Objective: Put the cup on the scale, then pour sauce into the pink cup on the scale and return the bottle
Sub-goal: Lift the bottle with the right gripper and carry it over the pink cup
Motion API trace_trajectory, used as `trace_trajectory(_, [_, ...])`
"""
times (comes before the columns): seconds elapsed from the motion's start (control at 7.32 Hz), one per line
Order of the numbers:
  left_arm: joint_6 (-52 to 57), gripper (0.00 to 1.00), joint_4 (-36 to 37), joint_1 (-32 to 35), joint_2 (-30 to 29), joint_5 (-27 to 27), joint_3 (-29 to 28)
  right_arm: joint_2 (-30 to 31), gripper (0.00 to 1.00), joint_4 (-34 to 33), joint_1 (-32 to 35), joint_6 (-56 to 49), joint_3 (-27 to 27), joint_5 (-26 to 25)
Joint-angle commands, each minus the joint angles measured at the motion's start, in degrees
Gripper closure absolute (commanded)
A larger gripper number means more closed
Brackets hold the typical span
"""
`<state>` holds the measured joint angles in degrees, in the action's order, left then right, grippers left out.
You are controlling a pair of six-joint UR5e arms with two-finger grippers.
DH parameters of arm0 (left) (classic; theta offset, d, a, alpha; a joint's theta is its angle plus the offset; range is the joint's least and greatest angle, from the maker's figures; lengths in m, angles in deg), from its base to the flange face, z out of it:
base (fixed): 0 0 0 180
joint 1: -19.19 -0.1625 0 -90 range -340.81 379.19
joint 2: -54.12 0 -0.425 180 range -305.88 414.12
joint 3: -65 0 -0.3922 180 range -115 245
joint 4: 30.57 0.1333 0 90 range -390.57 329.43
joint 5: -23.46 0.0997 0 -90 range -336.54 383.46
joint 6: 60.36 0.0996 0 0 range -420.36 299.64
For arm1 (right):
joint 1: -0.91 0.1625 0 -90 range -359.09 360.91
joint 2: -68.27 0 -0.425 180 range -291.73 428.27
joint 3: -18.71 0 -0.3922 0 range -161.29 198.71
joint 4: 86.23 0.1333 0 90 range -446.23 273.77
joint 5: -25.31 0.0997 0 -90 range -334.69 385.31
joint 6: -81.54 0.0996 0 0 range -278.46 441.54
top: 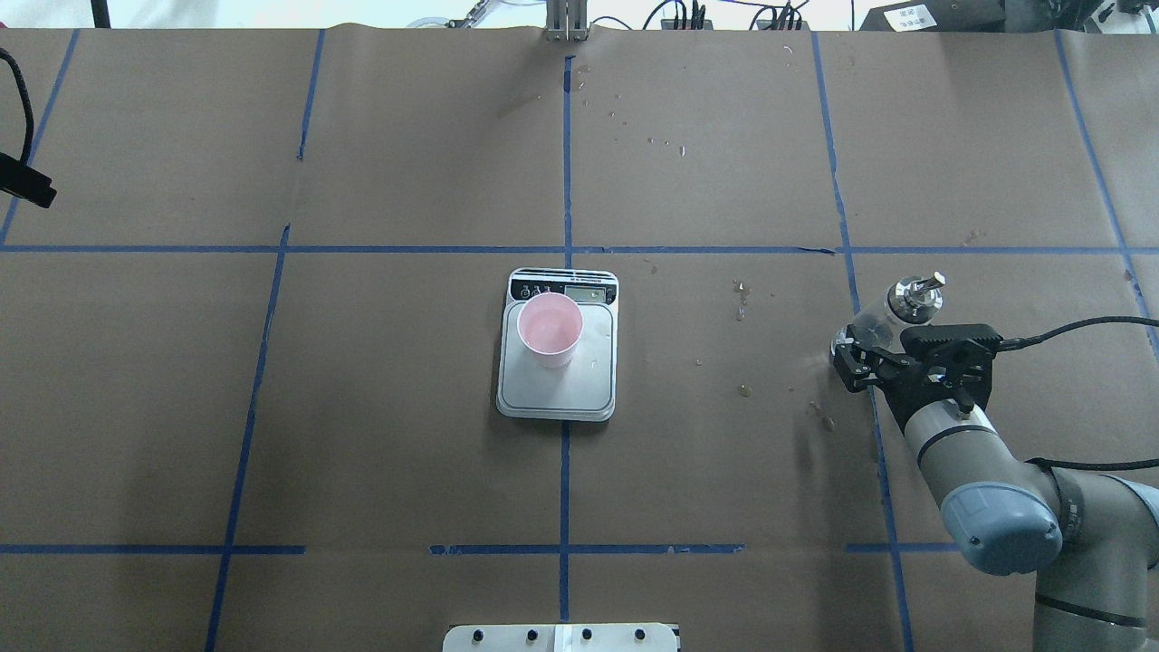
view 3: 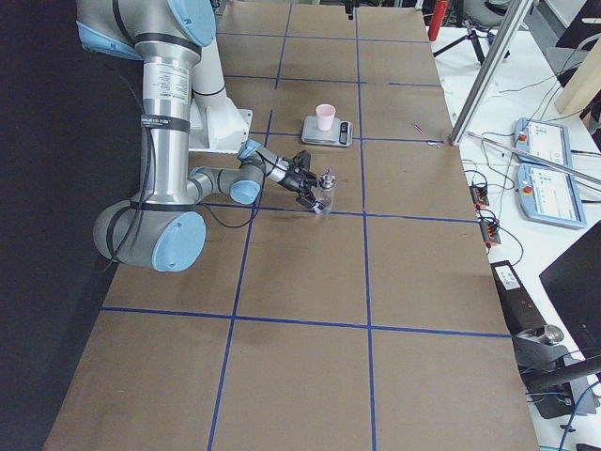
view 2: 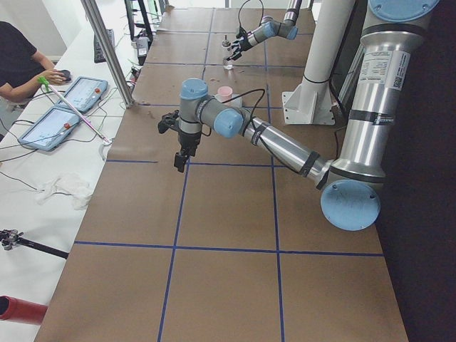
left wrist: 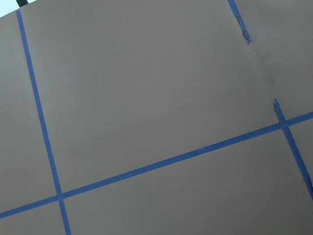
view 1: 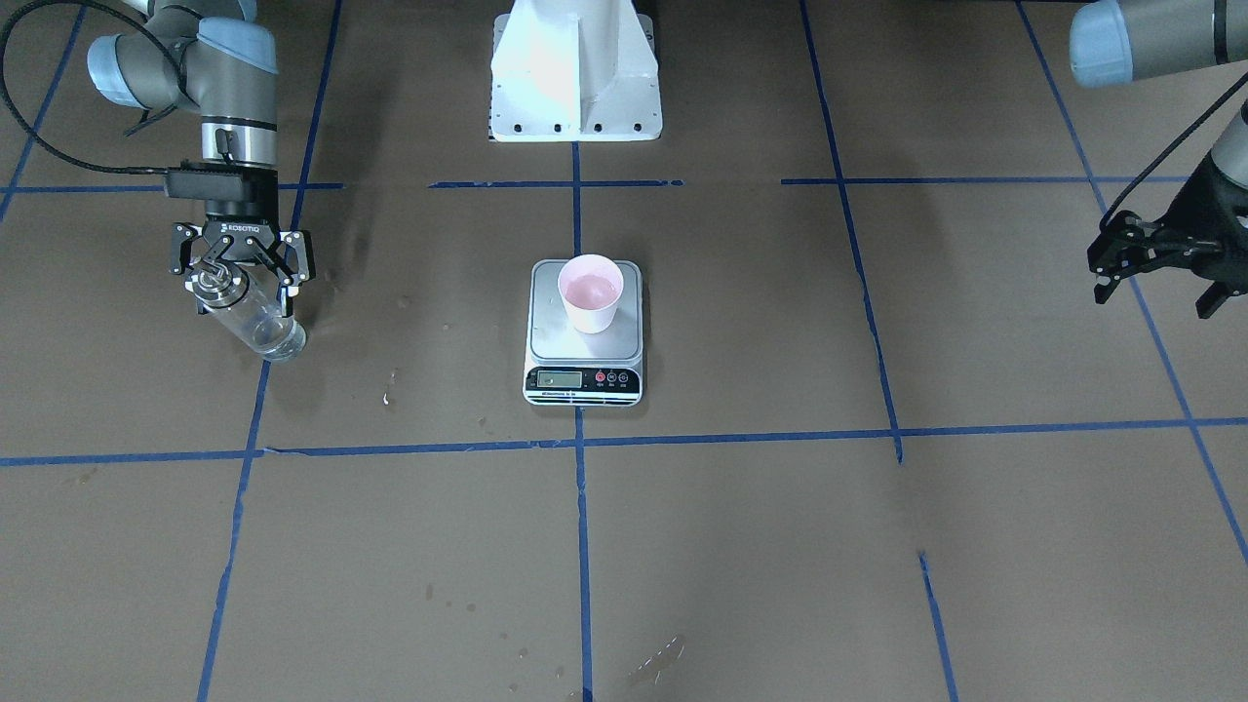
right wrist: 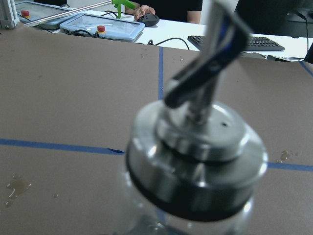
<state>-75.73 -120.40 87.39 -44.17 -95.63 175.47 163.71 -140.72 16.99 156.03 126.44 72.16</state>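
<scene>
Pink cup (view 1: 590, 292) on the scale (view 1: 583, 382) looks empty, so right gripper (view 1: 241, 292) jaws are closing on the bottle (view 1: 265, 331) well away for pouring; left gripper (view 1: 1156, 298) jaws gaping.

Light falls bright and even from above, so the brown table (view 1: 780, 546) carries only faint, soft-edged shadows. The white robot base (view 1: 575, 68) at the table's robot-side edge is blown out to glare. The scale (top: 557, 389) has a dull sheen on its platform. In the right wrist view the bottle (right wrist: 195, 161) looms close and blurred, with the table behind it sharper. Both side views drop to black past the robot-side edge.
</scene>
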Motion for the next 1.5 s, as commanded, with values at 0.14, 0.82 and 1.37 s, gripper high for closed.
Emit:
trace_trajectory(0.14, [-0.2, 0.00, 0.1, 0.0, -0.2, 0.0, 0.1, -1.9, 0.85, 0.1, 0.9, 0.0, -1.6, 0.3])
trace_trajectory(0.82, [-1.9, 0.00, 0.1, 0.0, 0.0, -0.1, 0.5, -2.3, 1.00, 3.6, 4.7, -13.1, 6.6, 5.2])
trace_trajectory(1.37, [0.1, 0.00, -0.1, 0.2, 0.6, -0.2, 0.7, -8.9, 1.00, 2.8, 4.5, -18.3, 6.5, 4.6])
